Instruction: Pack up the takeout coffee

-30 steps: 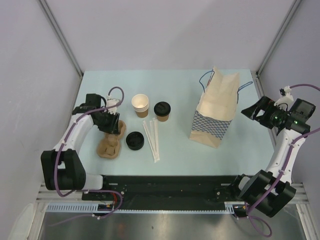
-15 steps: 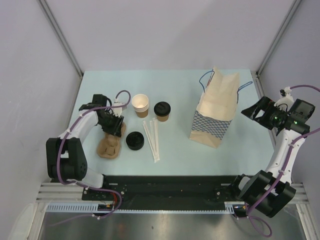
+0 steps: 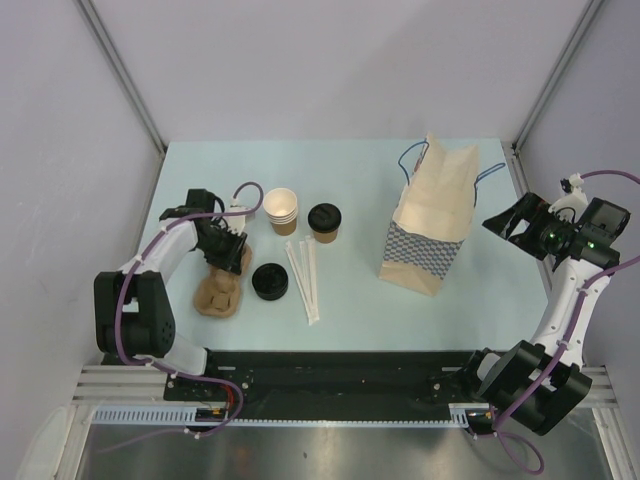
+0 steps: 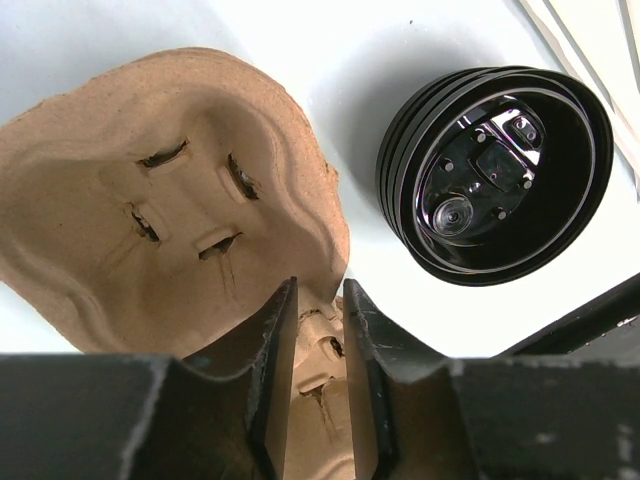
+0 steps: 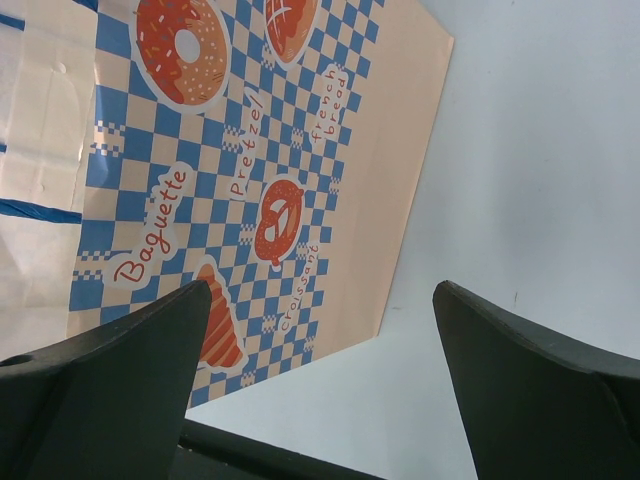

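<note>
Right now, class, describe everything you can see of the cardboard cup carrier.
The cup carrier is tan moulded pulp with two empty cup wells, each cut with slits. It lies flat, wells up, on the pale table, left of the stacked black lids and apart from them. The left gripper straddles its middle ridge; whether it pinches is unclear.

White links and black joints made up left arm (image 3: 150, 262); purple cable (image 3: 245, 187) looped along it. right arm (image 3: 560, 310) looked same; green lights (image 3: 590, 241) glowed at wrist. left gripper (image 4: 320, 285) had flat matte-black fingers; right gripper (image 5: 322, 290) had broad, dark, wedge-shaped ones.
</note>
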Robot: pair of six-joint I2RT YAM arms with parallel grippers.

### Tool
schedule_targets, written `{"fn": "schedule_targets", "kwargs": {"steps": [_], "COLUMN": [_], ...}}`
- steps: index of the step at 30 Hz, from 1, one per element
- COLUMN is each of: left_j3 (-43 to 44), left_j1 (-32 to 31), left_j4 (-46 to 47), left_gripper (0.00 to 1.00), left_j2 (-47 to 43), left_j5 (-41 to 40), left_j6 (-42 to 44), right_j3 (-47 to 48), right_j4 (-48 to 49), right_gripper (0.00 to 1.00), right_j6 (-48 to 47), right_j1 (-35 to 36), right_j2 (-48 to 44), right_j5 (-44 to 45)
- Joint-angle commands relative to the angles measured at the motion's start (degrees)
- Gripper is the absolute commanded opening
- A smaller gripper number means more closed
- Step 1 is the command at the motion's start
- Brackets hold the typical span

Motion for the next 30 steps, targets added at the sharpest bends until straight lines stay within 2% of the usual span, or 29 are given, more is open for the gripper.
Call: {"fn": "schedule_targets", "kwargs": {"steps": [1, 4, 6, 7, 8, 20, 30], "left_j3": [2.06, 2.15, 2.67, 2.93, 3.46, 8.21, 8.92], "left_j1": [-0.28, -0.28, -0.19, -0.28, -0.28, -0.28, -0.37], "left_j4": [0.24, 0.06, -0.46, -0.64, -0.99, -5.91, -3.98], "left_gripper": [0.27, 0.20, 0.11, 0.03, 0.01, 0.00, 0.00], "left_j2": [0.10, -0.34, -0.70, -0.96, -1.31, -5.09, -6.76], "left_j5": [0.80, 0.97, 1.41, 1.50, 1.67, -1.84, -9.39], "left_j6": [1.94, 2.47, 2.47, 2.38, 2.12, 3.17, 2.29], "right_j3": [-0.28, -0.37, -0.37, -0.37, -0.46, -1.25, -1.95], "right_j4": [1.02, 0.85, 0.85, 0.93, 1.02, 1.37, 2.43], "right_gripper": [1.00, 1.00, 1.00, 1.00, 1.00, 1.00, 1.00], "right_j6": [0.64, 0.73, 0.64, 0.73, 0.73, 0.73, 1.43], "right_j1": [0.27, 0.27, 0.27, 0.27, 0.27, 0.27, 0.44], "right_j2": [-0.60, -0.60, -0.69, -0.77, -0.86, -0.95, -0.95], "right_j5": [-0.12, -0.12, -0.03, -0.12, -0.12, -0.56, -0.91]}}
